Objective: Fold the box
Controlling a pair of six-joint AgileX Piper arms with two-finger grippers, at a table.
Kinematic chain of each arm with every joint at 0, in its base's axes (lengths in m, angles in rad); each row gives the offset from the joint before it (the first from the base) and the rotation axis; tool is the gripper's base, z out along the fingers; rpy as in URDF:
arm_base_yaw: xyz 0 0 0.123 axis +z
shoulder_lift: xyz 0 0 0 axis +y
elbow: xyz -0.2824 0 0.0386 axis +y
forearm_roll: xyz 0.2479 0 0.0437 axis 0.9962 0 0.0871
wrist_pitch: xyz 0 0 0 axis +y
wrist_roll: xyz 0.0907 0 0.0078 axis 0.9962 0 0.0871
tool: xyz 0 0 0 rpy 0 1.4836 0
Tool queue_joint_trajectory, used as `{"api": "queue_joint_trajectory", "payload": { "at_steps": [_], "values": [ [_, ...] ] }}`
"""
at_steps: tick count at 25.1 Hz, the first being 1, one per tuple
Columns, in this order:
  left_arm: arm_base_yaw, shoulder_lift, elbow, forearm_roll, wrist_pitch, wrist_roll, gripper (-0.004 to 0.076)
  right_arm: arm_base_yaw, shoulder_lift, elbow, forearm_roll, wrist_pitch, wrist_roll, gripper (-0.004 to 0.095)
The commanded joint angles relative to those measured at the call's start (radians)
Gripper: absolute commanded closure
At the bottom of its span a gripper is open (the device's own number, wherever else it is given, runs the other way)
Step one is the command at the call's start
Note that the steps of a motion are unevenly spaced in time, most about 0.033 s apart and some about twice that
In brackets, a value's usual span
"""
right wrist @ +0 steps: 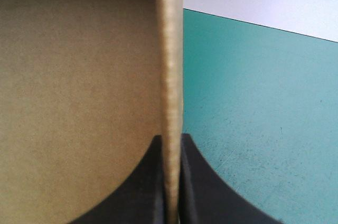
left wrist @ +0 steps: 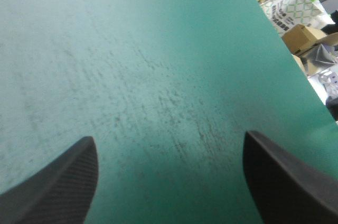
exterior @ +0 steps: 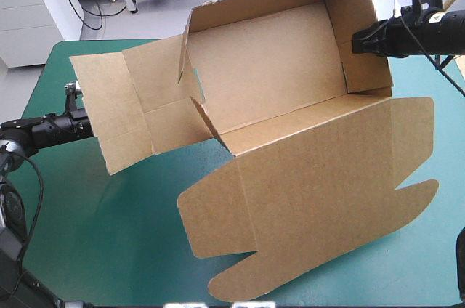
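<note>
Box: part-formed, held at its right end wall.

Right gripper is pressed together on the upright end wall, with the board edge pinched between its fingers. This grip likely steadies the tray while other walls are set. Left gripper is spread, with only the cover between its fingers. In the high view it sits at the outer edge of the unfolded left flap, probably placed to raise it. The box lies across the table's middle and right. Its long axis runs left to right, the opening faces upward, and the lid lies flat toward the near edge.
</note>
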Motion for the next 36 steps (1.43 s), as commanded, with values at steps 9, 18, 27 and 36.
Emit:
{"api": "queue_joint_trajectory", "payload": {
  "at_steps": [9, 18, 27, 36],
  "values": [
    [-0.077, -0.043, -0.021, -0.175, 0.103, 0.026, 0.0120, 0.002, -0.042, 0.141, 0.133, -0.094, -0.050, 0.0929],
    [-0.145, -0.076, -0.021, -0.196, 0.103, 0.004, 0.0120, 0.002, 0.003, 0.158, 0.118, -0.164, -0.052, 0.0927],
    [-0.167, -0.217, -0.021, -0.233, 0.103, -0.002, 0.0120, 0.090, 0.021, 0.158, 0.010, -0.297, -0.015, 0.0925],
    [-0.184, -0.295, -0.021, -0.246, 0.103, -0.006, 0.0120, 0.211, 0.021, 0.158, -0.171, -0.447, 0.093, 0.0925]
  ]
}}
